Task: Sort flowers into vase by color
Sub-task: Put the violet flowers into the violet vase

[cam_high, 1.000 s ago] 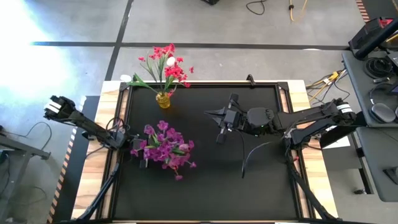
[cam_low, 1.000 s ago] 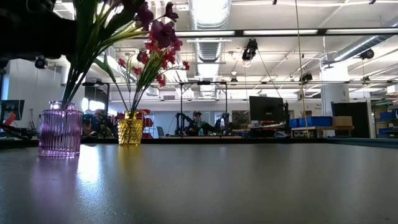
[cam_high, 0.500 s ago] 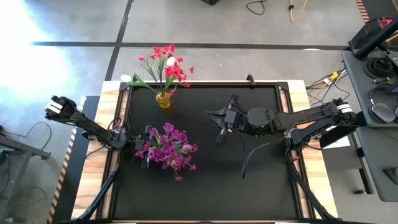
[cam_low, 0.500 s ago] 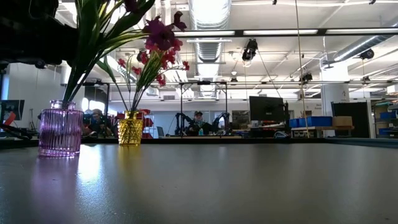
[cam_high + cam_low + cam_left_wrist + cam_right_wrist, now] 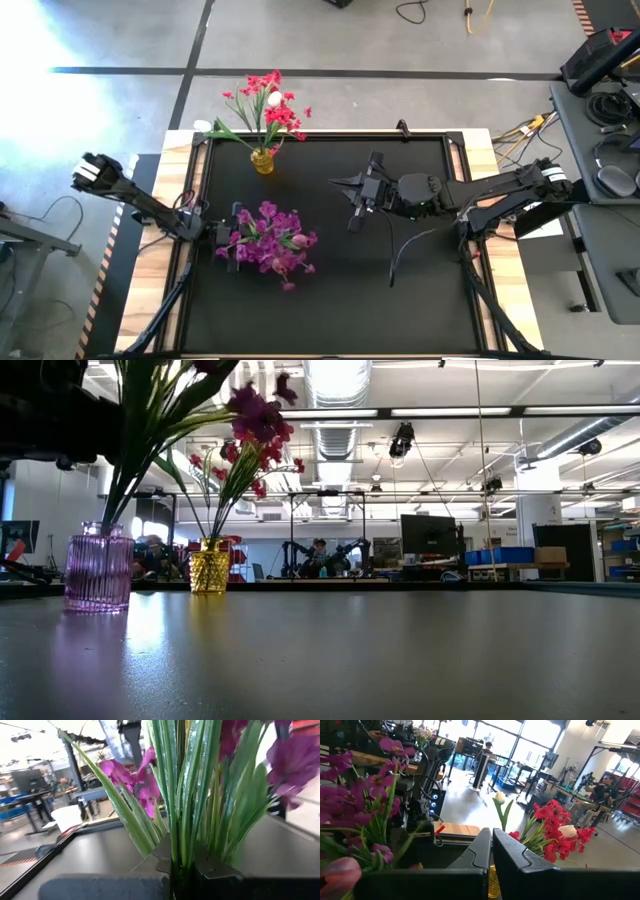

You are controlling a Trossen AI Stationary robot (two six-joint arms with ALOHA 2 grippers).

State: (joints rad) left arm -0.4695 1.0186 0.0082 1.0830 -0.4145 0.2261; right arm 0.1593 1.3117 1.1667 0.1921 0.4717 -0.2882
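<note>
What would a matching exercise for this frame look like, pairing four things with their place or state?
Things:
1. purple flowers
2. red flowers
3. left end effector
4. right end effector

Places or states:
A. shut and empty, hovering over the mat's middle
B. standing in the yellow vase at the mat's far edge
C. standing in the purple vase
D. shut on the green stems of a bunch

Pairs: 1-C, 2-B, 3-D, 4-A

purple flowers (image 5: 268,236) bunched upright; red flowers (image 5: 268,105) in vase.
</note>
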